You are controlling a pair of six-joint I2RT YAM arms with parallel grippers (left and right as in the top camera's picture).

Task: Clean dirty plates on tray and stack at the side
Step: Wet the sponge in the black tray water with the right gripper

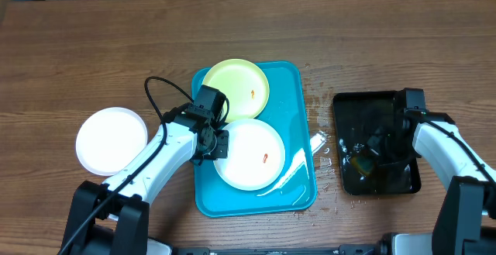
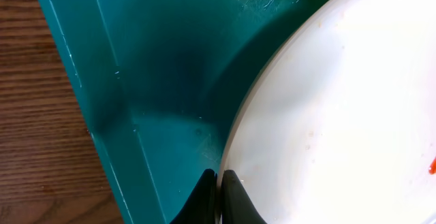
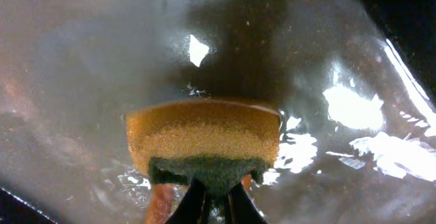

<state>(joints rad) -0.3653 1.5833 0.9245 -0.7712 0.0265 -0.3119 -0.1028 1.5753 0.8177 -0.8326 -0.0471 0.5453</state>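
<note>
The turquoise tray (image 1: 298, 84) holds two plates. A pale yellow-green plate (image 1: 235, 88) with a small orange smear lies at its far end. A white plate (image 1: 252, 154) with an orange-red smear lies nearer, overlapping it. My left gripper (image 1: 217, 143) is at this white plate's left rim. In the left wrist view the jaws (image 2: 217, 183) are pinched on the rim of the white plate (image 2: 340, 115), above the tray floor (image 2: 157, 81). Another white plate (image 1: 111, 139) sits on the table to the left. My right gripper (image 1: 370, 153) is shut (image 3: 216, 197) on a yellow-and-green sponge (image 3: 204, 139).
A black tray (image 1: 349, 108) with water in it stands at the right, and the sponge is down in it. Water drops and a wet patch (image 1: 322, 143) lie on the wooden table between the two trays.
</note>
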